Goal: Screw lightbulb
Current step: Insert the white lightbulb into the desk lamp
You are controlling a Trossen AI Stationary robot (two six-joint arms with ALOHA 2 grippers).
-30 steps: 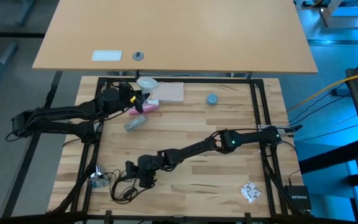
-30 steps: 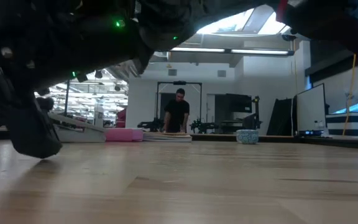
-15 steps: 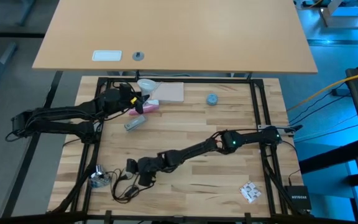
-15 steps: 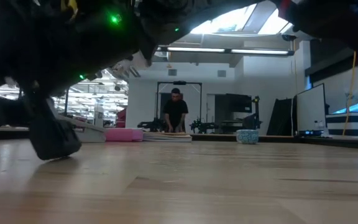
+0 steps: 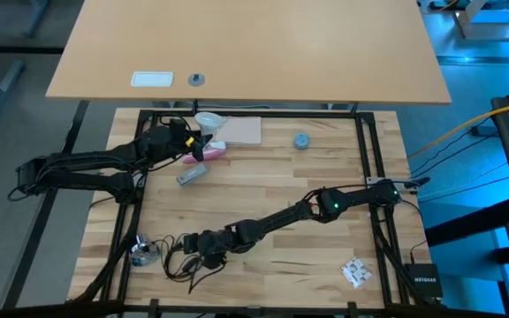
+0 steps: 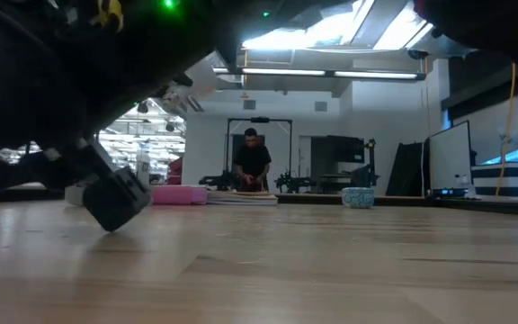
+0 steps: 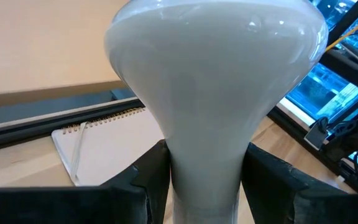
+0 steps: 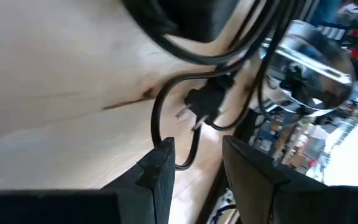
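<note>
Right end effector (image 5: 190, 262) lower, seemingly farther from the socket (image 5: 141, 252), slightly parted.

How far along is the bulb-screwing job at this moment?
Done: the left gripper is shut on the lightbulb, held up near the table's far edge. In hand: the right gripper, fingers apart, is near the socket and its black cord. Left: bringing them together and screwing in.

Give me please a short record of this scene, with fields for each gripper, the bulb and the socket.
left gripper: shut on the bulb, at the table's far left
right gripper: open, empty, near the front left corner
bulb: held clear of the table, globe pointing away from the wrist
socket: silvery, at the front left edge, black cord beside it
bulb in socket: not yet
</note>
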